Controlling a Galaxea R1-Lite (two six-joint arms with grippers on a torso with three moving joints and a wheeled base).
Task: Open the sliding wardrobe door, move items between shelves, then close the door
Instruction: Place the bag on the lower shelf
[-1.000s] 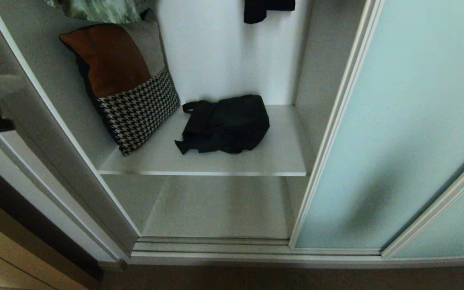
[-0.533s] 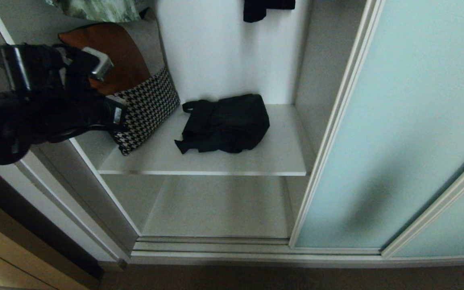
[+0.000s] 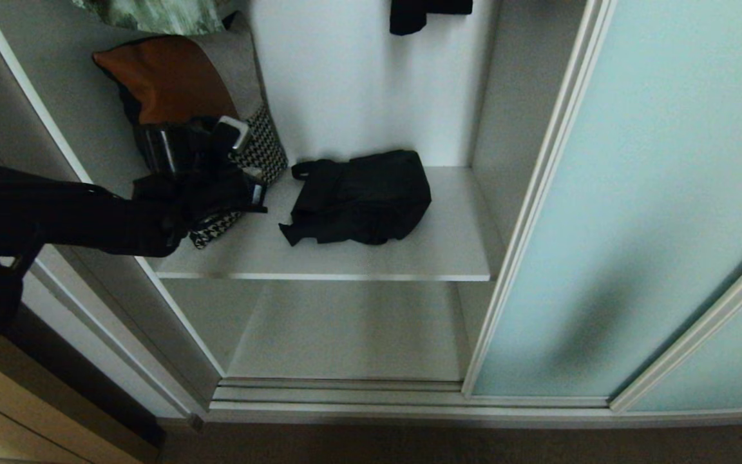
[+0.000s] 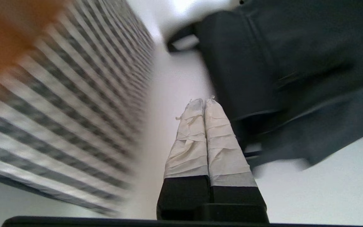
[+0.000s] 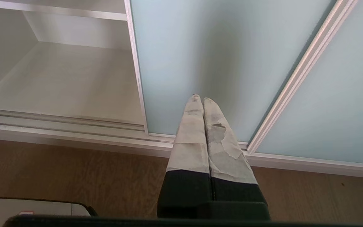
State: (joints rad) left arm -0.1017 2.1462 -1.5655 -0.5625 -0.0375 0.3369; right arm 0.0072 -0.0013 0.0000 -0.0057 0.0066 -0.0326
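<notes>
**Q:** Left gripper (image 3: pixel 252 183) first: how is it set, and where?

**A:** Its two tape-wrapped fingers (image 4: pixel 194 135) are pressed together, with nothing between them. It is held inside the open wardrobe compartment, over the upper flat white matte shelf (image 3: pixel 448 251), just beside the soft black fabric bundle with straps (image 3: pixel 361 196), between that bundle and the brown, grey and houndstooth cushion (image 3: pixel 178 90). No contact with the bundle can be made out.

**Q:** Which step is judged to be in hand?

**A:** The tall frosted pale aqua glass sliding door (image 3: pixel 654 193) is seen slid aside, to the right of the bundle, so opening is taken as done. The reach for the bundle is judged to be in hand; the move between shelves is not yet done.

**Q:** What is called for next?

**A:** The fingers would have to be spread before anything can be gripped, then closed on a fold or strap of the bundle. After that the bundle would probably be carried to the lower white shelf (image 3: pixel 345 335), directly beneath it.

**Q:** And the right gripper (image 5: pixel 199 98)?

**A:** It is parked outside the compartment, low before the glass door, fingers pressed together, nothing held.

**Q:** The counts?

**A:** One black bundle, one cushion and two white shelves are counted. One dark garment (image 3: pixel 429 14) hangs above the bundle, and one green patterned cloth (image 3: pixel 158 14) is seen above the cushion. Two grippers are counted.
</notes>
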